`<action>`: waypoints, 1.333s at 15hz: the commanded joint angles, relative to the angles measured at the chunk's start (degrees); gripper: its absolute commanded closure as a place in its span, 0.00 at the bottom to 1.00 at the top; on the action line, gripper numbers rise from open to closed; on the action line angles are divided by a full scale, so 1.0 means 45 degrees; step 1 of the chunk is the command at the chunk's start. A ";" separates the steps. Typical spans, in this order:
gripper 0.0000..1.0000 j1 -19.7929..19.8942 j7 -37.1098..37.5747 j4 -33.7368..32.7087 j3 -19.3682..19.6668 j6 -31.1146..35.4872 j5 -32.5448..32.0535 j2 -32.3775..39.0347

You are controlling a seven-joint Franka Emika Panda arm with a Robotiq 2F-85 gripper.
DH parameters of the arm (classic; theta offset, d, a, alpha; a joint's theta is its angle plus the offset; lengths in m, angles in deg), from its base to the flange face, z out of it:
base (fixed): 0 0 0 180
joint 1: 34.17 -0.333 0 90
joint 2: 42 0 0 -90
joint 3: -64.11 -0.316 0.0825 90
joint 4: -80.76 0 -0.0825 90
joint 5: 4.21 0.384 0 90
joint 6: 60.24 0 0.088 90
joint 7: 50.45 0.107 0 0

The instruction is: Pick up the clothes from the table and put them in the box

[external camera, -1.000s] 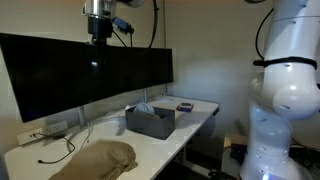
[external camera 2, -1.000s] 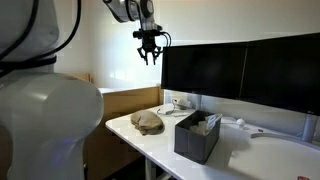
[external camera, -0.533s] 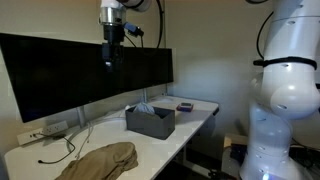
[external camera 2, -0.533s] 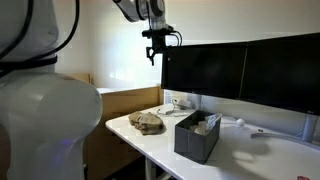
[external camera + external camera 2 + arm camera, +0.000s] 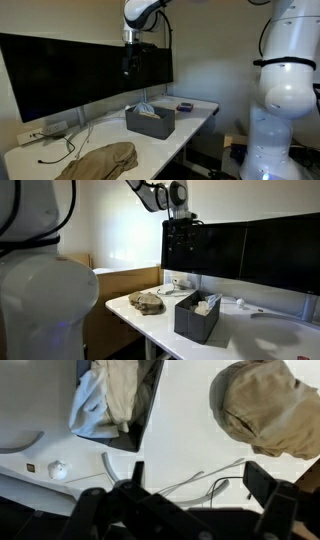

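A tan-khaki garment (image 5: 100, 160) (image 5: 148, 302) (image 5: 262, 408) lies crumpled on the white table (image 5: 203, 108) (image 5: 262, 336) (image 5: 190, 415), apart from the box. The dark grey box (image 5: 150, 126) (image 5: 192, 323) (image 5: 147, 410) stands mid-table with a white-cream garment (image 5: 146, 108) (image 5: 206, 303) (image 5: 110, 395) inside it. My gripper (image 5: 128, 64) (image 5: 180, 232) (image 5: 200, 485) hangs high in front of the monitor, roughly between box and tan garment. It is open with nothing between its fingers (image 5: 262, 485).
A wide black monitor (image 5: 70, 70) (image 5: 250, 250) runs along the back of the table. Thin cables (image 5: 205, 468) and a power strip (image 5: 50, 128) lie near it. A small dark object (image 5: 185, 106) sits beyond the box. The white robot base (image 5: 280, 164) stands beside the table.
The arm has swung sideways along the monitor towards the box, and the jaws have opened wider. The tan garment looks flatter on the table than a second ago.
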 commanded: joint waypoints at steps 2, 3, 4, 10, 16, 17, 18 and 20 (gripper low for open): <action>0.00 0.0588 -0.0435 0.1245 0.0419 0.2198 0.0025 0.0562; 0.00 0.0676 -0.0463 0.1387 0.0500 0.2575 -0.0012 0.0804; 0.00 0.0759 -0.0476 0.1461 0.0569 0.2882 -0.0015 0.1072; 0.00 0.1211 -0.0438 0.1454 0.0756 0.4083 -0.0318 0.2886; 0.00 0.1854 -0.0568 0.0994 0.1106 0.4492 -0.0675 0.4399; 0.00 0.1997 -0.0733 0.0889 0.1112 0.4344 -0.0571 0.4612; 0.00 0.2106 -0.0820 0.0828 0.1109 0.4287 -0.0559 0.4785; 0.00 0.2191 -0.1166 0.0829 0.1000 0.4271 -0.0700 0.5119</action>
